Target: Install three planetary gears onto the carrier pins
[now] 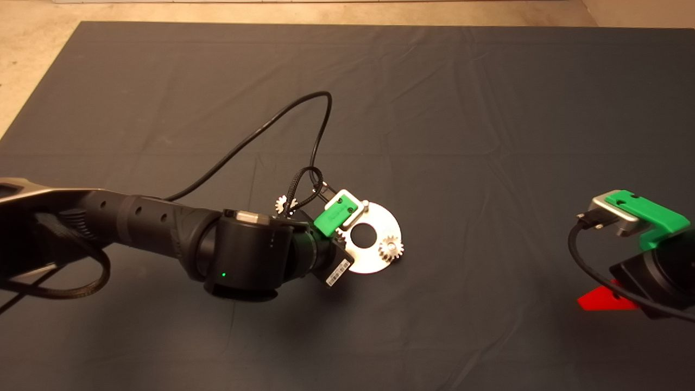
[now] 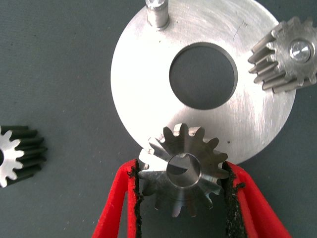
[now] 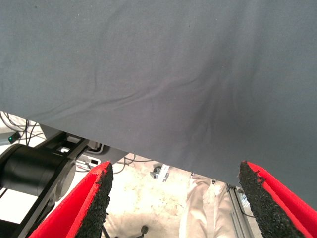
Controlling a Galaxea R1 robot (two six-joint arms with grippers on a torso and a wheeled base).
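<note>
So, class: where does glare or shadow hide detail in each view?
Head view: the disc glares white, and the left arm throws a shadow on the mat. Left wrist view: the loose gear has dark flanks. Right wrist view: even light.

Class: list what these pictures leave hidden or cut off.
- Head view: left gripper hidden under its own wrist.
- Left wrist view: held gear hides its pin; loose gear cut by the edge.
- Head view: right gripper partly cut off at the edge.
</note>
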